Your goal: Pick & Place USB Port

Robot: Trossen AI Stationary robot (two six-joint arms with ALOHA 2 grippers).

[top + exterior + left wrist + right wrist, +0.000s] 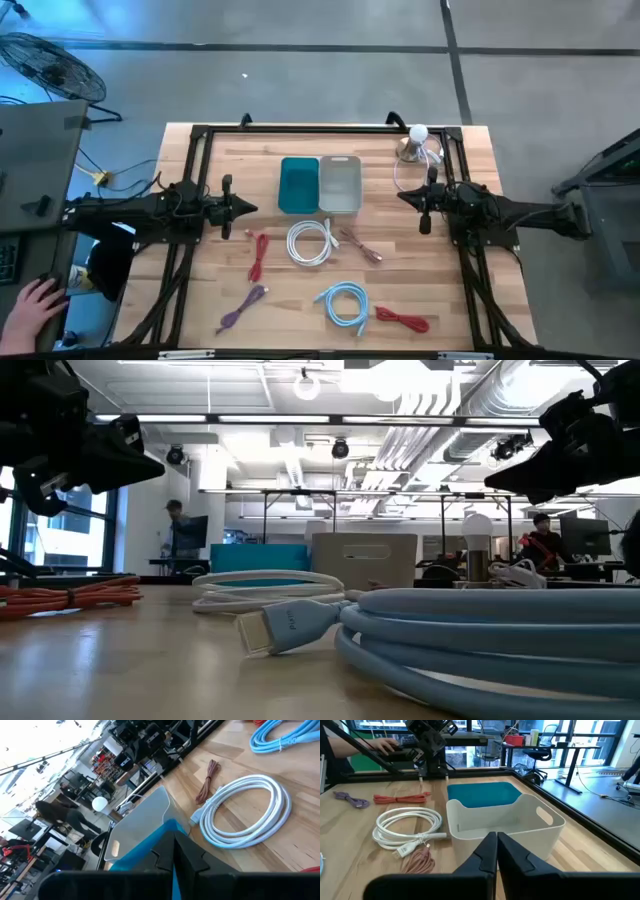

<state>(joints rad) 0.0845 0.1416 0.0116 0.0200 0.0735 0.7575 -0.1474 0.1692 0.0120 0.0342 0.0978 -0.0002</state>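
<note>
While both arms wait, high view lists: teal bin (298, 185) and white bin (340, 184) side by side as landmark; white cable (310, 242), pale blue cable (342, 303) and red cable (403, 320) spread singly below them, likely for easy picking. Left gripper (245, 208) left of the bins, right gripper (405, 196) right, both empty, fingers together. Low view: pale blue cable's plug nearest. Wrist views: bins empty, nothing placed yet.

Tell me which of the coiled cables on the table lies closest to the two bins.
The white cable, a round coil directly below the teal bin and the white bin in the high view. The others lie farther away.
</note>
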